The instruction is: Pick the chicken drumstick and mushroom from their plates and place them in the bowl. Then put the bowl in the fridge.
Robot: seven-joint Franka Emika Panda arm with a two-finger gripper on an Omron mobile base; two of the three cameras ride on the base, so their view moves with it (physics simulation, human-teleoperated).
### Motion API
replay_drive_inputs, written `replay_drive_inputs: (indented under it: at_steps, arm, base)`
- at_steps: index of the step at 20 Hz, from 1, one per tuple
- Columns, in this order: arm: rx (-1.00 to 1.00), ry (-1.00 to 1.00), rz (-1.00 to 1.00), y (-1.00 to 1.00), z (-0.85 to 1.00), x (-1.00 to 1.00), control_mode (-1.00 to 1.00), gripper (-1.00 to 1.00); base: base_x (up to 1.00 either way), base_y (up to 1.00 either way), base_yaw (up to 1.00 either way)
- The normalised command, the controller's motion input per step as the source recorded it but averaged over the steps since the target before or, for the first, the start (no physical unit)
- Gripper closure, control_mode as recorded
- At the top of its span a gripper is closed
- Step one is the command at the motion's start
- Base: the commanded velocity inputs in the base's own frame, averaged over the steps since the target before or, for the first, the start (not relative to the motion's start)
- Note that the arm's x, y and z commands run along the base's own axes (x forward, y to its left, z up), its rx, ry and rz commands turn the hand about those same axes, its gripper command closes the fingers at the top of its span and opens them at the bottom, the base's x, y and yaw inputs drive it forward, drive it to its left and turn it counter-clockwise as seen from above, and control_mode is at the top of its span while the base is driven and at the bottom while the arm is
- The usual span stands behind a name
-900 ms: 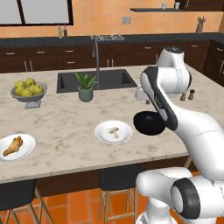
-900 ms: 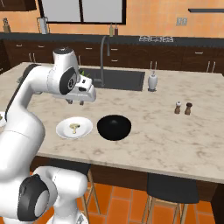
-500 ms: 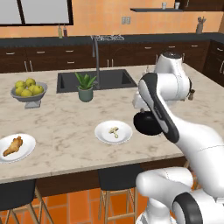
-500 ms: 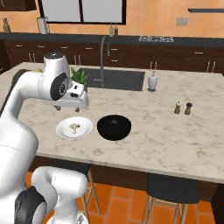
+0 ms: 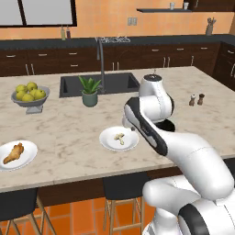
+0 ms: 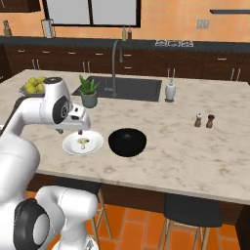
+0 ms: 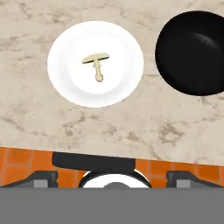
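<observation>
The gripper (image 6: 80,131) hangs above the near plate (image 6: 93,145), with nothing between its fingers; in the hand view the two finger tips (image 7: 41,178) sit far apart at the bottom corners, so the jaws stand wide. The mushroom (image 7: 97,64) lies on its side near the middle of that plate (image 7: 65,43), stem toward the worktop's front edge, well clear of the finger tips. In the right base view the mushroom (image 6: 83,142) sits almost straight under the gripper, apart from it.

The bowl (image 6: 127,142) stands on the worktop (image 6: 195,156) just beside the near plate, on the side away from the fruit bowl (image 5: 30,98). In the hand view its dark inside (image 7: 192,52) holds nothing that can be seen. In the left base view the arm covers most of the bowl (image 5: 166,125), and the mushroom (image 5: 120,137) shows on the plate (image 5: 108,142) just beside the arm.

The drumstick (image 5: 13,153) lies on the second plate (image 5: 28,156), well apart from the near plate along the front edge, nearer the fruit bowl. A potted plant (image 5: 90,91) stands by the sink (image 5: 114,82), behind the near plate.
</observation>
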Motion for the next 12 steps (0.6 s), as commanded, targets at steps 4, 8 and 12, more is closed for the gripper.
replay_drive_inputs:
  at_steps: [4,8,12]
  arm:
    - [-0.02,0.13,0.00,0.27,-0.49,0.70,-1.00,-1.00]
    - [-0.01,0.07,0.01,0.34,-0.68,0.39,-1.00,-1.00]
    - [0.00,0.06,0.01,0.06,-0.62,0.57,-1.00,-1.00]
  base:
    - [0.00,0.00,0.00]
    - [0.00,0.00,0.00]
    - [0.00,0.00,0.00]
